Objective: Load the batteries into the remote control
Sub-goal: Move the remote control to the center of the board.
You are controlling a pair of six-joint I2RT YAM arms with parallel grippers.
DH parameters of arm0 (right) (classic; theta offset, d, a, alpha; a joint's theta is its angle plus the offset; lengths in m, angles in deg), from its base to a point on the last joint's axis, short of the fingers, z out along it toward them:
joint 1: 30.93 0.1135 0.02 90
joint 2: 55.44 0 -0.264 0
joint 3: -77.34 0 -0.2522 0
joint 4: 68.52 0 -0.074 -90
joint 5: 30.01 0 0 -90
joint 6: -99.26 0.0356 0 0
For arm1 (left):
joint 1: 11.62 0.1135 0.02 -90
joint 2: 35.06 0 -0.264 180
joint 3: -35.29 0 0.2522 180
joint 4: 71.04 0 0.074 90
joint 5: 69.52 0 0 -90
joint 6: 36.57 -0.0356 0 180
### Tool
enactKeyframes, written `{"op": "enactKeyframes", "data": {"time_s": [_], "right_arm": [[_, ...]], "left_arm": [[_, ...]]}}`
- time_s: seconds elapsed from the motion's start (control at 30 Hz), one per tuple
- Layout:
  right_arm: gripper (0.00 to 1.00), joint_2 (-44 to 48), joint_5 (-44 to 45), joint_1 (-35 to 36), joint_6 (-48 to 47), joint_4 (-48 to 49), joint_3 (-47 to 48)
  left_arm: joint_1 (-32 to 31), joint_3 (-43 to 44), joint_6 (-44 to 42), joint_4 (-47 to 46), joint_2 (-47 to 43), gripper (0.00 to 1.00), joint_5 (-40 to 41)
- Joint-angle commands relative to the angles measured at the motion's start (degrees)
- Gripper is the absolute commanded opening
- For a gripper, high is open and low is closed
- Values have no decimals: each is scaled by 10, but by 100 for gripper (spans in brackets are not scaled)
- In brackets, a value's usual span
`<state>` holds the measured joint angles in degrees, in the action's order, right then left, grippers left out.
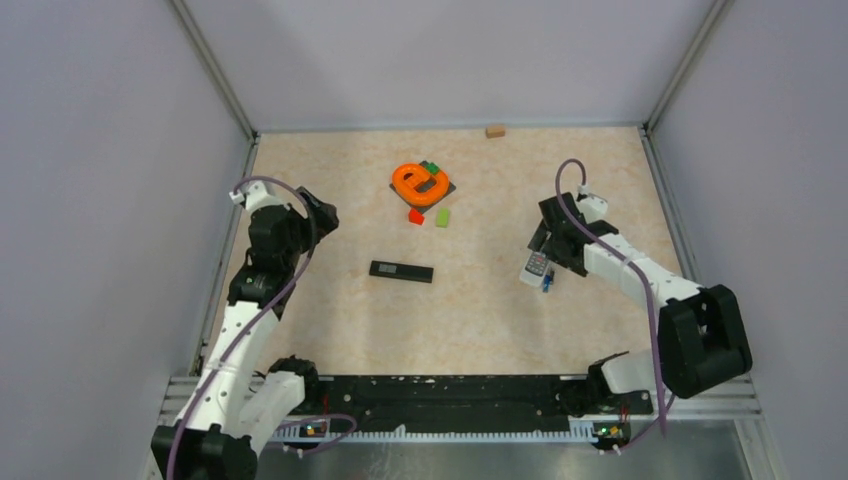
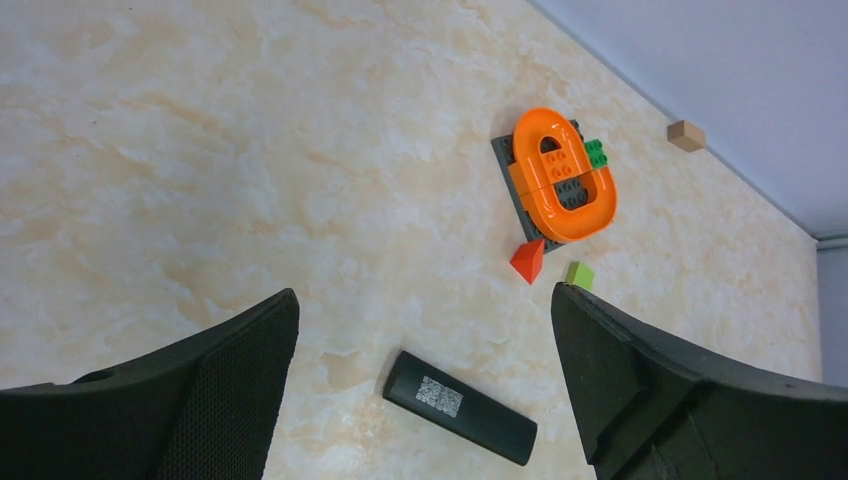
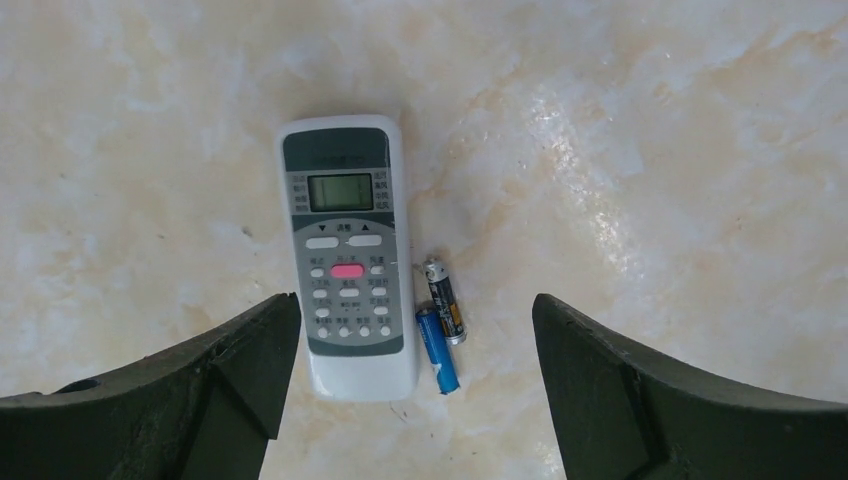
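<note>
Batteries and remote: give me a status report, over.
Left gripper open, empty. Right gripper open, above white remote. Remote buttons up, two batteries loose beside it, unloaded. Nothing blocking them.

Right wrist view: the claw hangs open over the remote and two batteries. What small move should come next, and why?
Probably lower the right claw onto the white remote to flip it: it lies buttons up, so its battery bay is hidden, and the two batteries lie loose beside it, ungripped.
</note>
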<state>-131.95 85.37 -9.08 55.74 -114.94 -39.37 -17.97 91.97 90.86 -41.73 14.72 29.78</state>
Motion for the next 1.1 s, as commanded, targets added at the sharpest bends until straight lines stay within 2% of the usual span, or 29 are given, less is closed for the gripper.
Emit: {"op": "enactKeyframes", "data": {"time_s": [0.0,0.23,0.37,0.47,0.6,0.83,0.93,1.07], "right_arm": [[87,-46,-7,-9,-15,31,8],[87,-155,-6,-12,-29,40,70],[87,-180,-16,-18,-33,55,78],[84,-190,-36,-20,-45,77,80],[74,-207,-73,-23,-61,98,90],[43,-247,-112,-23,-88,105,130],[38,-247,-133,-14,-81,110,132],[38,-237,-130,51,-55,88,136]], "left_arm": [[4,-10,-27,-39,-9,99,-49],[4,-13,-44,-67,18,99,-156],[4,-14,-54,-86,30,99,-212],[3,-12,-54,-97,40,99,-241],[3,-11,-51,-98,53,99,-259],[2,-13,-46,-104,65,99,-297],[-4,-13,-43,-105,77,99,-310],[-30,-10,-33,-105,105,99,-299]]}}
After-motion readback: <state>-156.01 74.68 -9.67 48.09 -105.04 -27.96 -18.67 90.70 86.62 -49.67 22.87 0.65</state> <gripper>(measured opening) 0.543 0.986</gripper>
